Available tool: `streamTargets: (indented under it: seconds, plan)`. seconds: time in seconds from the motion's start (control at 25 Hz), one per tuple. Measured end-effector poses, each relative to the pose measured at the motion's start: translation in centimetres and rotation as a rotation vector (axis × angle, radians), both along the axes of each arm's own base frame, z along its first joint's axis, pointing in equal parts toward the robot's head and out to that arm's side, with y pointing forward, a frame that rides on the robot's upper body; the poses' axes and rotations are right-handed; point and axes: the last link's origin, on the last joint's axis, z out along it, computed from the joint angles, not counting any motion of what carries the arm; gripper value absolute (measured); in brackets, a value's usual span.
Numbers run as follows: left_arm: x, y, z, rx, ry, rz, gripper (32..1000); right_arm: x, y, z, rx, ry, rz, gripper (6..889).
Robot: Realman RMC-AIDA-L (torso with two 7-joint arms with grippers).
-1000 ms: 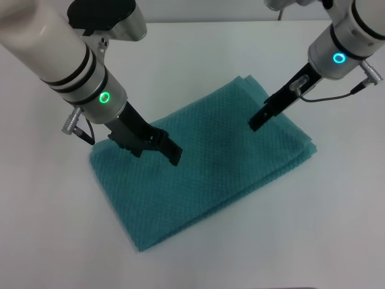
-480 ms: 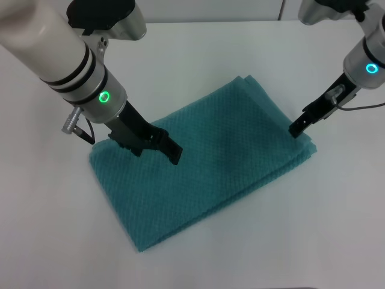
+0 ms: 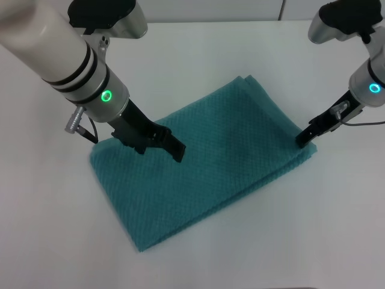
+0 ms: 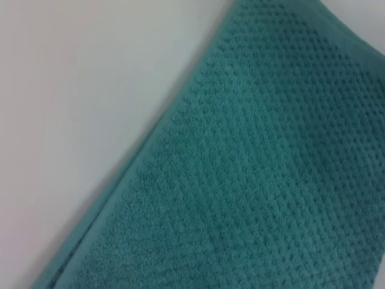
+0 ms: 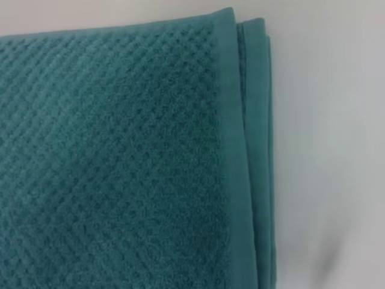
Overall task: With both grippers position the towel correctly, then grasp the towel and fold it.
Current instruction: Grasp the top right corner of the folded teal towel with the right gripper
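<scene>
Left black slim-fingered gripper (image 3: 174,152) sits over the teal-green waffle-weave folded towel (image 3: 210,162) lying flat on the white table (image 3: 198,54), near its left end; right gripper (image 3: 302,139) at the towel's right edge. Left gripper is open; can't tell grip state on the right.

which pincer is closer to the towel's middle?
Left. The left pincer is over the towel, on its left half near the middle; the right pincer is out at the towel's right corner edge.
</scene>
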Motion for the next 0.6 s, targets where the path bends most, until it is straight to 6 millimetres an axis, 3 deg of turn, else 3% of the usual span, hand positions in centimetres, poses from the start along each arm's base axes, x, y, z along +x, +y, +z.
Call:
streamTargets:
  seconds: [0.6]
  plan:
    - [-0.1, 0.0, -0.2, 0.013, -0.019, -0.003, 900, 2.0, 0.1, -0.5, 0.09, 0.009, 0.004, 820]
